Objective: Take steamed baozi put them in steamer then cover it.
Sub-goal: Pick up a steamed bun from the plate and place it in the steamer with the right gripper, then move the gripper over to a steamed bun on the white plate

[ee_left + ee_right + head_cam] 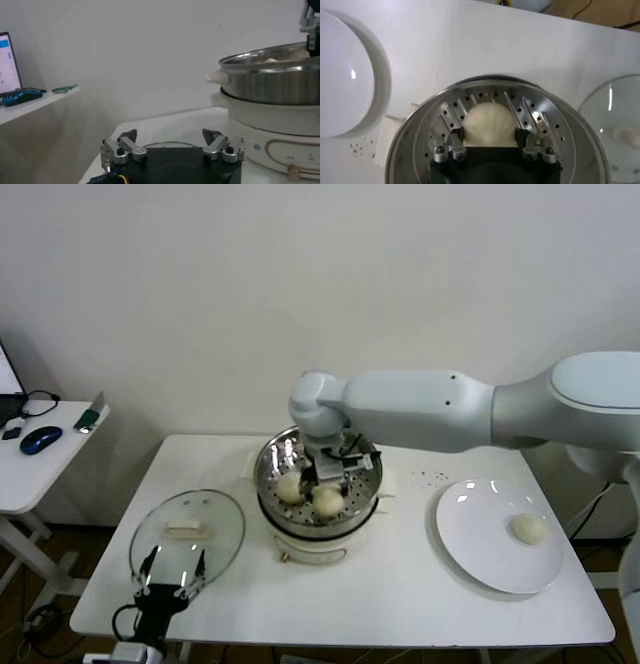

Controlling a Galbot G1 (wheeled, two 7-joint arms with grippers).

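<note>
- Your right pincer (329, 474) is down inside the steamer (268, 467), clamped on a baozi (489, 124) that fills the space between its fingers (454, 140).
- One more baozi (290, 488) rests on the perforated tray just left of that pincer in the head view.
- One last baozi (529, 529) sits on the white plate (470, 544), well off to that pincer's right.
- Your left pincer (171, 569) hangs with jaws wide at the near edge of the tabletop (390, 594), the cover (215, 514) lying flat just beyond its fingertips.
</note>
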